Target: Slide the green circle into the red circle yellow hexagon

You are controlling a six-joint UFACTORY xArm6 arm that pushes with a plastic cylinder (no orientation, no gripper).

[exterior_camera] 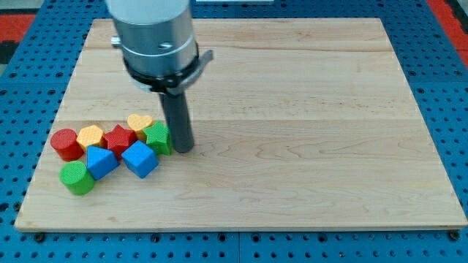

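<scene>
The green circle (76, 177) sits at the lower left of the wooden board, just below the red circle (66, 144) and close to the yellow hexagon (91, 136). My tip (183, 150) rests on the board at the right end of the block cluster, right beside a green star-like block (158, 137). The tip is well to the right of the green circle, with other blocks between them.
A red star (119, 138), a yellow heart (139, 123), a blue triangular block (101, 161) and a blue cube (140, 158) crowd the same cluster. The board's left edge (45, 150) lies just beyond the red circle.
</scene>
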